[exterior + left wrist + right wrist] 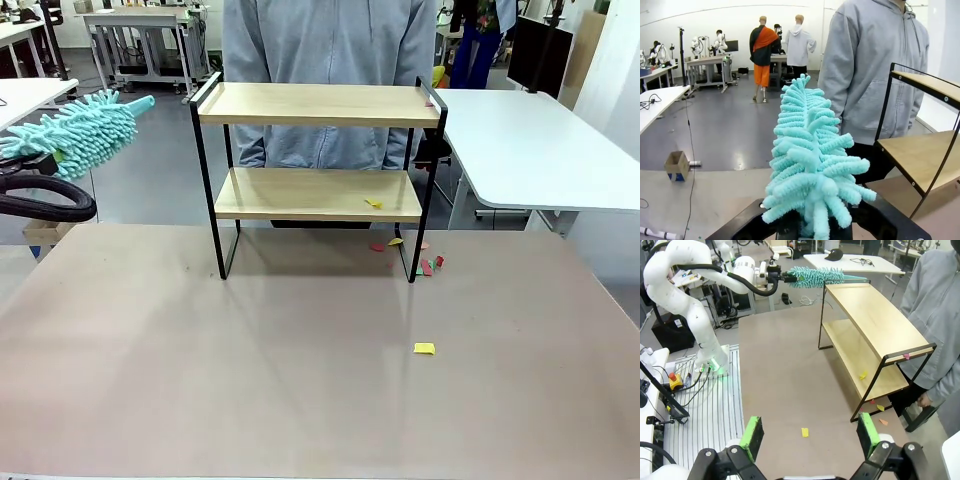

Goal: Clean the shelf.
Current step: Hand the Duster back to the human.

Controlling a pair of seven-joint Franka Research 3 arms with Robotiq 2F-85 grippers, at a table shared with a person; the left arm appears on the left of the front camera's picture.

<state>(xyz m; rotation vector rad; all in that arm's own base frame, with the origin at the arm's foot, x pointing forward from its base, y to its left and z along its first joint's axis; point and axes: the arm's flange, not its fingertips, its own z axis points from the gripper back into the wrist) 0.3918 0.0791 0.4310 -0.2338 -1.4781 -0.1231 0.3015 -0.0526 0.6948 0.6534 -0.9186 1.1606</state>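
Shelf [318, 150]: 2 pale wooden boards, thin black frame; fluffy turquoise duster [75, 130].

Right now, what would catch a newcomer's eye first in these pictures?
The fluffy turquoise duster, shut in the left gripper, held up beside the shelf's top board. Then the coloured paper scraps: one on the lower board, several on the table by the shelf's right leg. A person in grey stands behind it.

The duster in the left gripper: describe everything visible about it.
The duster is a turquoise chenille-type head of many soft, finger-like strands, fluffy and apparently clean. The left gripper is shut on the far end of its fluffy head, holding it in the air, roughly level, handle pointing toward the shelf. The tip sits just off the top board's left end, not touching it. Its handle is in plain view.
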